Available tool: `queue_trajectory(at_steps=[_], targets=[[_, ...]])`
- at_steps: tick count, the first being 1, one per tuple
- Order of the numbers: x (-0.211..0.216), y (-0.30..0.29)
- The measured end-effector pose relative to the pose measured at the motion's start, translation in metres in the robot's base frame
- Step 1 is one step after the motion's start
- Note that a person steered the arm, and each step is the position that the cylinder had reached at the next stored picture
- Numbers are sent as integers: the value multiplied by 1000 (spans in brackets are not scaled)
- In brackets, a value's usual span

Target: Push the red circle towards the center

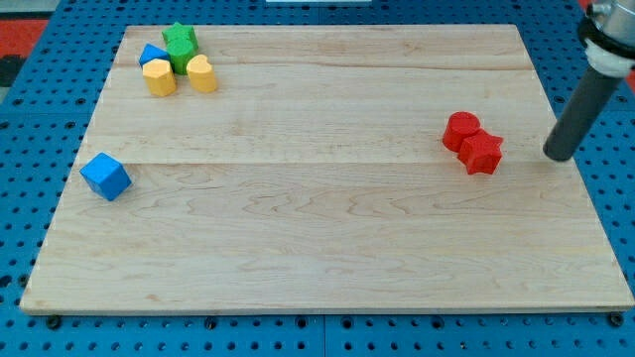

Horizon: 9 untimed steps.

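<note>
My tip (559, 155), the lower end of the dark rod that serves as end effector, sits at the view's right edge of the wooden bench (327, 228). It is a plain rod with nothing to open or close, and it holds nothing. The rod leans up toward the view's top right corner. The tip stands apart from every block, with a strip of bare wood between it and the nearest one. That nearest one, to the view's left of the tip, is the red star block (482, 153). Touching it on its upper left is the red circle (460, 130), a rounded red block lying in the right part of the bench, well to the right of the middle. Far across the bench, near the view's left edge, a blue cube (105, 176) lies alone. In the view's top left corner is a tight cluster: a green star block (181, 44), a small blue block (152, 54) just left of it, a yellow block (159, 76) below, and a second yellow block (201, 72) beside that one. Around the bench runs a blue perforated surface (40, 149).
</note>
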State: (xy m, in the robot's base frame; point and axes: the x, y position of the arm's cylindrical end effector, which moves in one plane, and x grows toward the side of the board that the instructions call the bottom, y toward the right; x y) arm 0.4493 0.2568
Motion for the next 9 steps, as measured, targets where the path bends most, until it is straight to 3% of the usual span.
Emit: queue_trajectory(at_steps=[2,3,4,5,6,8,9], targets=[[-88,-265],[-84,-219],[-72,-211],[-63,-142],[-84,-110],[-109,-188],[-109,-165]])
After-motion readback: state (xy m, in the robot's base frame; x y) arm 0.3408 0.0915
